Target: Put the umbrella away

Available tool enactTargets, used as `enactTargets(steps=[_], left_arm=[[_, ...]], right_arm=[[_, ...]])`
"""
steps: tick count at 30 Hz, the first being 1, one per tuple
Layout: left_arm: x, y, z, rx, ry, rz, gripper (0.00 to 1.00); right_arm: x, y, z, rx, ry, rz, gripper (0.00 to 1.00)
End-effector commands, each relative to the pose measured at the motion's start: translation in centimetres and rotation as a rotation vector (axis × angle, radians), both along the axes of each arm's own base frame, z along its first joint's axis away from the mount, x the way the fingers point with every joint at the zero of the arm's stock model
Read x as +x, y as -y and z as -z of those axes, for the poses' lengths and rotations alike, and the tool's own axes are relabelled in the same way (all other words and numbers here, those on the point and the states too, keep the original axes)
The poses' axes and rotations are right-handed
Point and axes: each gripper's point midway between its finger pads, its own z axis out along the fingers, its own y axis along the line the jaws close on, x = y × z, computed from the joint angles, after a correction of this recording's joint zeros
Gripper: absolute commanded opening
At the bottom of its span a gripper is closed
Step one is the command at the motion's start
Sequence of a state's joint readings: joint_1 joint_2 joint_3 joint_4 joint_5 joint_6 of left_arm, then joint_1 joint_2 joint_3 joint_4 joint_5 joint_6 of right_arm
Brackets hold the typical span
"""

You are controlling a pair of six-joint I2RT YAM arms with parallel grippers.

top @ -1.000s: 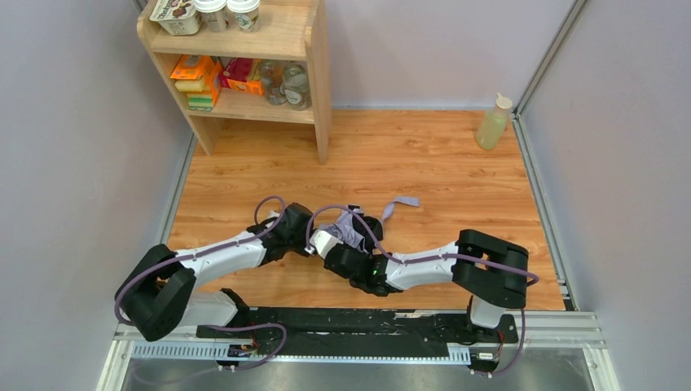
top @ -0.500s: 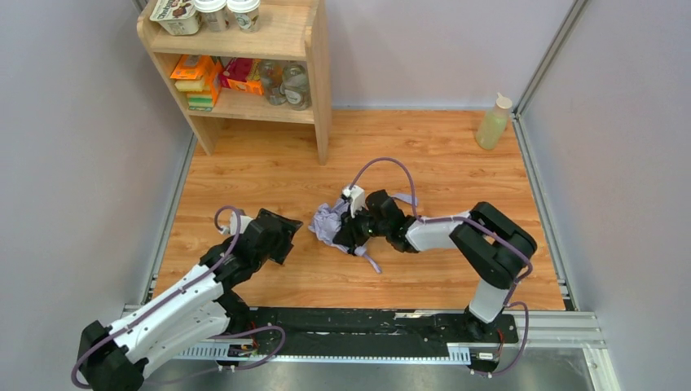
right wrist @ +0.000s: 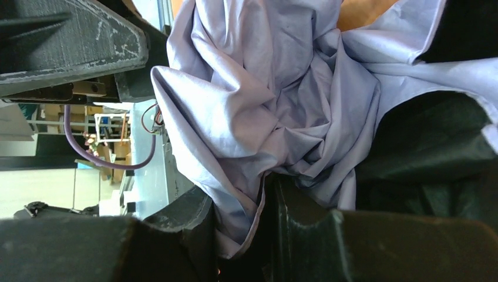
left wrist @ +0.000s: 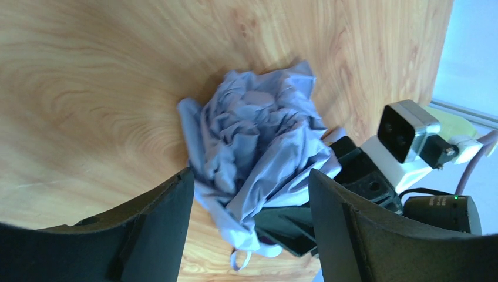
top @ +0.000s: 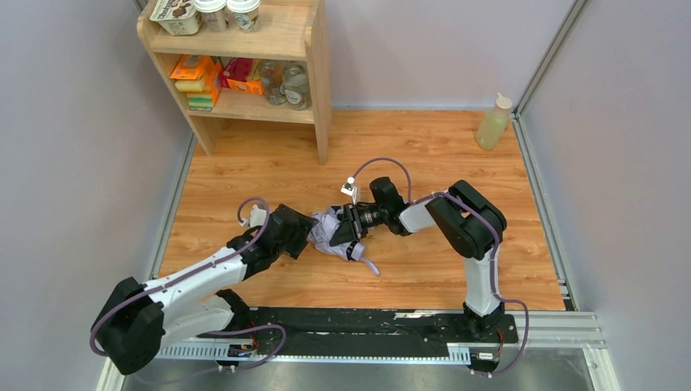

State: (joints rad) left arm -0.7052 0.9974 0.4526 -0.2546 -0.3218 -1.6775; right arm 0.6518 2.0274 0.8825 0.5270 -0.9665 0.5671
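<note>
The umbrella [top: 327, 230] lies on the wooden floor as a crumpled pale lilac bundle, its thin strap [top: 371, 265] trailing toward the near side. My left gripper [top: 305, 237] is open at the bundle's left end; in the left wrist view the umbrella [left wrist: 258, 135] sits just ahead of and partly between the spread fingers of the left gripper [left wrist: 251, 202]. My right gripper [top: 347, 229] comes in from the right and is shut on the fabric. In the right wrist view a fold of the umbrella [right wrist: 276, 88] is pinched in the right gripper [right wrist: 245, 220]. Ribs and handle are hidden.
A wooden shelf unit [top: 261, 73] holding jars, boxes and tubs stands at the back left. A pale yellow-green bottle [top: 493, 122] stands in the back right corner. Grey walls close in both sides, and a metal rail [top: 342, 326] runs along the near edge.
My left gripper let go of the umbrella, opened wide, drew back left, then came back to its left end. My right arm swung round and now holds the fabric from the right.
</note>
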Motion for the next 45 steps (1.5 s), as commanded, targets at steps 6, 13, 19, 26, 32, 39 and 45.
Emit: enactTargets(steps=[6, 13, 19, 26, 32, 39, 45], left_arm=[[1.0, 3.2, 1.4, -0.077, -0.038, 0.061, 0.77], [-2.2, 2.2, 8.7, 0.040, -0.310, 0.065, 0.78], [-5.4, 0.5, 12.7, 0.085, -0.443, 0.059, 0.42], [-6.3, -1.4, 12.3, 0.119, -0.416, 0.031, 0.00], [-6.3, -1.3, 11.4, 0.145, -0.417, 0.044, 0.00], [-6.5, -1.0, 11.0, 0.134, -0.434, 0.048, 0.00], [-6.7, -0.6, 10.5, 0.130, -0.469, 0.048, 0.00]], right_arm=[[-3.6, 2.9, 5.9, -0.267, -0.220, -0.001, 0.00], [-4.1, 2.0, 4.7, -0.272, -0.122, -0.061, 0.00], [-4.5, 1.3, 3.3, -0.284, -0.006, -0.101, 0.00], [-2.4, 1.1, -1.6, -0.346, 0.150, -0.049, 0.44], [-1.0, 3.0, -8.2, -0.410, 0.417, 0.093, 1.00], [-2.1, 2.8, -7.8, -0.574, 0.901, 0.181, 1.00], [-1.7, 1.0, -6.0, -0.663, 1.128, 0.169, 1.00]])
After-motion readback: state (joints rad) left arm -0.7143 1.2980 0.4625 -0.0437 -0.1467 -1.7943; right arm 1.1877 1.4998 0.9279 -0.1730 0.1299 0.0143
